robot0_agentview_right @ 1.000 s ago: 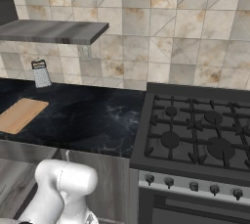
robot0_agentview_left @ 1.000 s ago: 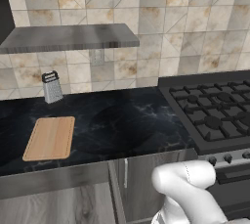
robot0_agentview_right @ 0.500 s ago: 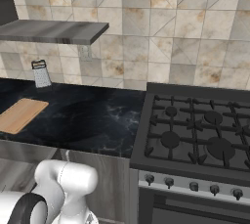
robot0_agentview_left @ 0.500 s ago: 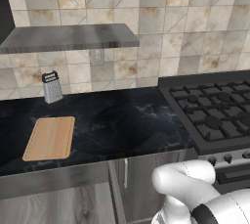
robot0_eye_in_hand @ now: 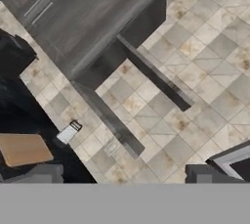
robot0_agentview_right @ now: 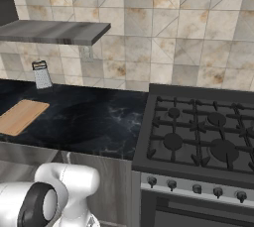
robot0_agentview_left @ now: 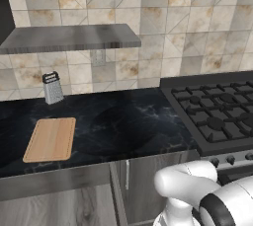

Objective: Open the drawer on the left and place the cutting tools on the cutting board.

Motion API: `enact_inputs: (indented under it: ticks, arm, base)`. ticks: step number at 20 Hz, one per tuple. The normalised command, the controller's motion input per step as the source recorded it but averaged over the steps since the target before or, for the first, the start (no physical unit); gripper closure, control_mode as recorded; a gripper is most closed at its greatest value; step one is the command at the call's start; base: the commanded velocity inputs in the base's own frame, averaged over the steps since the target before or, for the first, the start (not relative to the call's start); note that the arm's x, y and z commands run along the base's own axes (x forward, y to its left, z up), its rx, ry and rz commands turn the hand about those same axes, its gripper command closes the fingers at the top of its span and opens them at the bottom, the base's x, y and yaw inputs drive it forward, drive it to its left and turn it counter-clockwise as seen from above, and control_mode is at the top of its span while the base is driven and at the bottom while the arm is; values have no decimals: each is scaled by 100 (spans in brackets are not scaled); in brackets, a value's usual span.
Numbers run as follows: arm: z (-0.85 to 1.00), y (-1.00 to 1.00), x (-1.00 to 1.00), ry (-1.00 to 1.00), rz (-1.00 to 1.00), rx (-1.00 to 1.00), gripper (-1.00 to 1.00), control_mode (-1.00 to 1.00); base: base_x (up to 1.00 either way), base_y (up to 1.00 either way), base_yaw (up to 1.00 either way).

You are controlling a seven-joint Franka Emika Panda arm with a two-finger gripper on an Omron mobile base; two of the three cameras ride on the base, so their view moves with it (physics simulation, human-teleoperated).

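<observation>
The cutting board (robot0_agentview_left: 50, 138) lies flat on the black counter at the left, also seen in the right base view (robot0_agentview_right: 20, 116) and low at the left of the hand view (robot0_eye_in_hand: 24, 148). Below the counter's edge the grey wood-grain front of the drawer (robot0_agentview_left: 59, 211) is shut, and its handle is out of view. The cutting tools are hidden. In the hand view my gripper (robot0_eye_in_hand: 122, 175) is open with nothing between its widely spread fingertips. It points up at the tiled wall, well back from the counter.
A metal box grater (robot0_agentview_left: 52, 88) stands against the wall behind the board. A grey shelf (robot0_agentview_left: 69, 37) juts from the tiles above the counter. The gas stove (robot0_agentview_right: 198, 137) is at the right. A narrow cabinet door (robot0_agentview_left: 143, 185) sits below the counter.
The kitchen has not shifted. A dark-jointed link of my arm has swung up into the lower corner of both base views. The jaws stay wide.
</observation>
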Motion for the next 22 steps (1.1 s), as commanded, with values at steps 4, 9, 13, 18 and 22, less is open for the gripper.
enact_inputs:
  ticks: [4, 9, 13, 18, 22]
  arm:
    - [-16, -7, 42, 15, -6, 0, -100, -100]
    - [-8, -1, 59, 27, -12, 0, -100, -100]
    - [0, -11, 66, 39, -13, 0, -100, -100]
    - [0, -6, 45, 34, -11, 0, -100, -100]
    - [-7, -14, 55, 30, -14, 0, -100, -100]
  base:
    - [0, 0, 0]
    - [0, 0, 0]
    - [0, 0, 0]
    - [0, 0, 0]
    - [0, 0, 0]
